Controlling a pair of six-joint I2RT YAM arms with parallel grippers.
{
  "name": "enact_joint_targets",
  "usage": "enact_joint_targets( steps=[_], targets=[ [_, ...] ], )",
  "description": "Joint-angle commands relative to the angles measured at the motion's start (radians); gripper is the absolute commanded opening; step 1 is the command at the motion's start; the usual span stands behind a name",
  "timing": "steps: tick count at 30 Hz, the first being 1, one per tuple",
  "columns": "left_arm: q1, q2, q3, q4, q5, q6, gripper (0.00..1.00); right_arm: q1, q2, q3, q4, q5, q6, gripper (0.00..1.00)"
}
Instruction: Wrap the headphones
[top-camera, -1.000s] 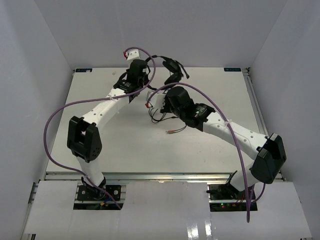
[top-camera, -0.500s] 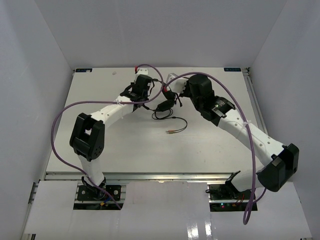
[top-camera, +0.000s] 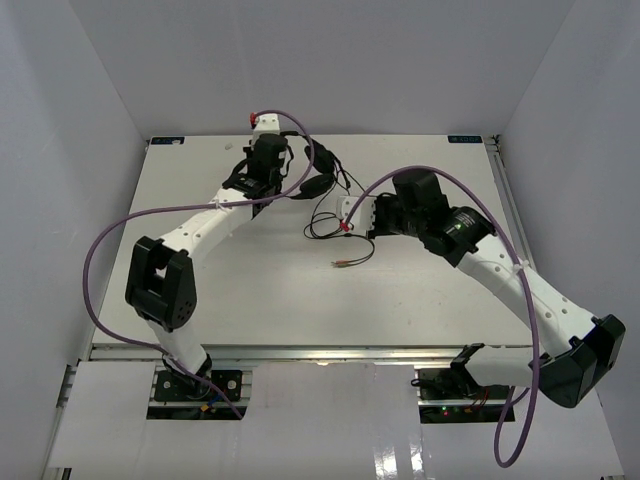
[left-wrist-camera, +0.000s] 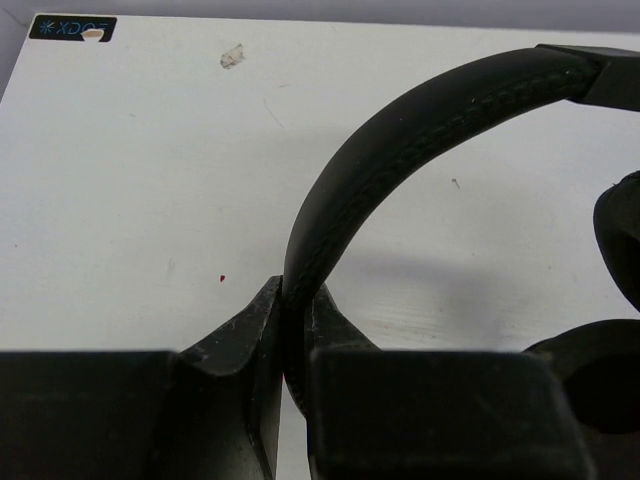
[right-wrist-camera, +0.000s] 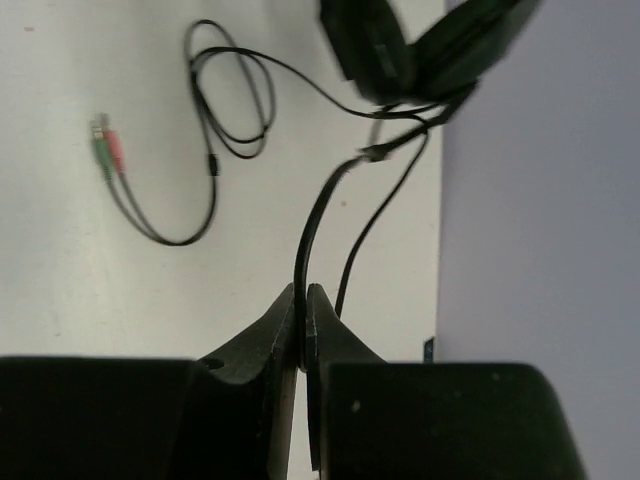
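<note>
Since half a second ago both arms have shifted: the left gripper has carried the headphones a little toward the back left of the table, and the right gripper has drawn away from them toward the front, taking the cable with it. Now the left gripper is clenched on the headband, near the middle of the arch, and the headphones seem lifted well above the back part of the table. The right gripper is pinched on the thin cable, not far from where it leaves the earcup. The rest of the cable lies in a loose loop ending in the plugs, near the middle of the table. To wrap well, I think the left arm should hold the headband steady while the right leads the cable around it in even turns. It should keep only a light pull, so the joint at the earcup is not strained. It will probably need to grasp further along, or the loop may drag and tangle. The table is white and smooth, with a few small marks, so the cable should slide easily. Plain pale walls stand close on three sides.
</note>
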Motion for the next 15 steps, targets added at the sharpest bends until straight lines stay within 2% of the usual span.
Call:
enact_joint_targets(
  steps=[1,3,6,9,15],
  targets=[
    [0.07,-0.182,0.079,-0.009,0.098,-0.178,0.0,-0.035,-0.066,-0.073,0.057,0.049,0.001,0.08],
    [0.093,-0.214,0.083,-0.016,0.14,-0.205,0.0,-0.066,-0.085,-0.107,0.169,0.174,0.022,0.08],
    [0.103,-0.277,0.069,-0.016,0.21,-0.179,0.0,-0.143,-0.112,-0.112,0.313,0.263,0.049,0.08],
    [0.104,-0.336,-0.004,0.0,0.24,-0.135,0.0,-0.19,-0.135,-0.078,0.321,0.194,0.1,0.08],
    [0.109,-0.437,-0.117,0.12,0.121,-0.131,0.0,-0.195,-0.133,0.004,0.136,-0.136,0.095,0.08]
  ],
)
